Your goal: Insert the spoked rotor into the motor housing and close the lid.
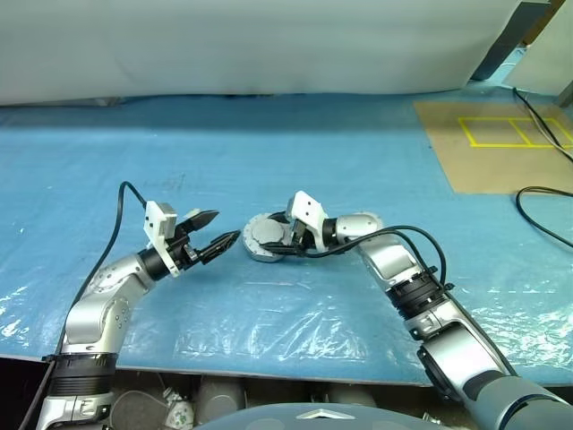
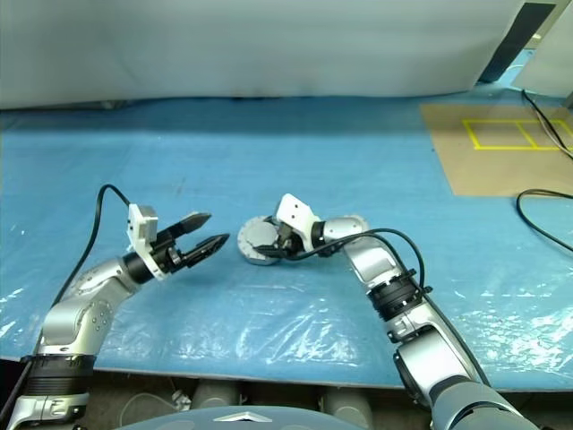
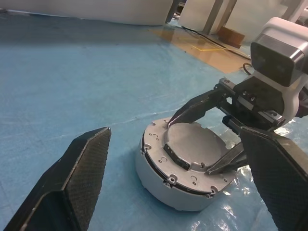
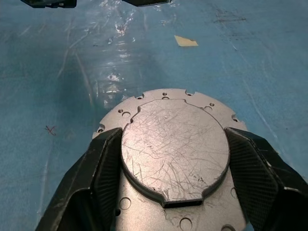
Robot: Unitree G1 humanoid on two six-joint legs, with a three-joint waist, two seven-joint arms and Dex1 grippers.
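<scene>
Lid (image 4: 174,155) is sitting on the motor housing (image 3: 159,175), mid-bench (image 1: 295,161) on the blue sheet. In the left wrist view it looks slightly tilted, near edge raised, so I'd judge it not fully seated. No windings or rotor visible; presumably the rotor's already inside. What's left for you: press the lid flush, release.

Right hand (image 4: 175,161) reaches in from the right, pointing left and a bit down, fingers clasping the lid's raised centre on both sides. Left hand (image 1: 213,235) hovers just left of the housing, level, jaws wide and empty.
</scene>
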